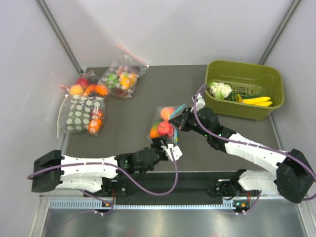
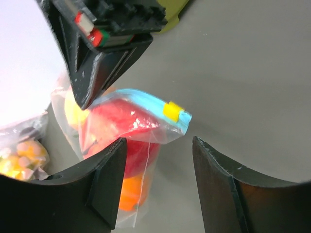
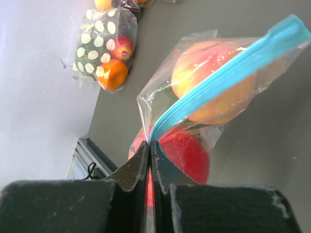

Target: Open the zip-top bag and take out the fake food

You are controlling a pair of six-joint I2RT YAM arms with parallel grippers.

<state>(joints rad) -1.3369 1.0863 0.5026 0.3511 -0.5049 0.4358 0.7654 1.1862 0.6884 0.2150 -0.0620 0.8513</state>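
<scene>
1. Right tool (image 3: 149,151), arm extended toward centre, pinches the zip-top bag (image 3: 194,63) at its blue zip strip (image 3: 228,73).
2. Left tool (image 2: 158,170), fingers spread, faces the bag.
3. Fake food (image 3: 189,153) sits inside the bag, mid-worktop (image 1: 133,128).

Both arms reach in toward the middle, forearms low. The right gripper (image 3: 149,148) has its fingers pinched flat together on the zip-top bag (image 3: 194,87). The left gripper (image 2: 158,160) hangs with jaws spread wide.
</scene>
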